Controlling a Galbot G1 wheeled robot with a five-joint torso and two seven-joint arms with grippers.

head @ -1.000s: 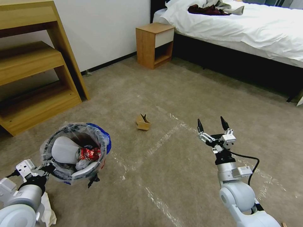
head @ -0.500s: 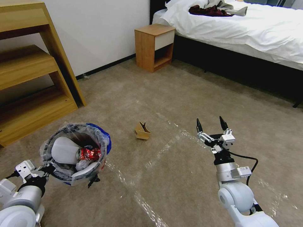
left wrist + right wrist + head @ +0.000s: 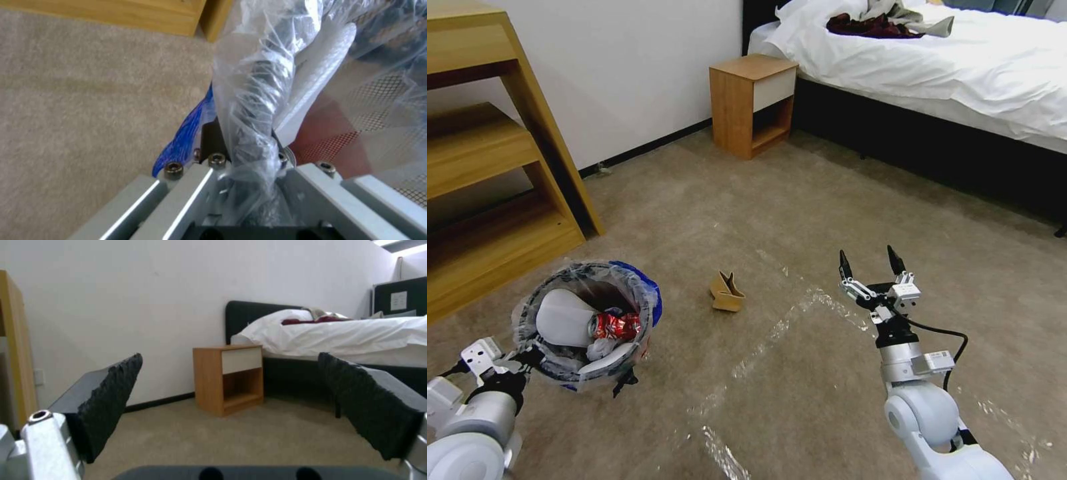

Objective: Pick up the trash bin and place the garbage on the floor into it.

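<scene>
Holding the trash bin (image 3: 586, 323) by its rim, the left claw (image 3: 249, 156) is clenched on it. Right claw (image 3: 868, 261) hangs spread wide, empty. Cardboard scrap (image 3: 726, 292) lies ahead-left of it, so I'd guess reaching down there comes next.

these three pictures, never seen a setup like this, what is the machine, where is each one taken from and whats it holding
It is a wheeled robot with two arms. The wide picture comes from a camera on its head, looking down at a bedroom floor. The other two come from cameras on its wrists.

The left gripper is shut on the rim of the trash bin, a small bin with a plastic liner; the left wrist view shows that rim up close. White items and a red can lie inside.

The right gripper is open and holds nothing; its wrist view looks between the fingers at a nightstand and bed.

A brown cardboard scrap lies on the carpet.
</scene>
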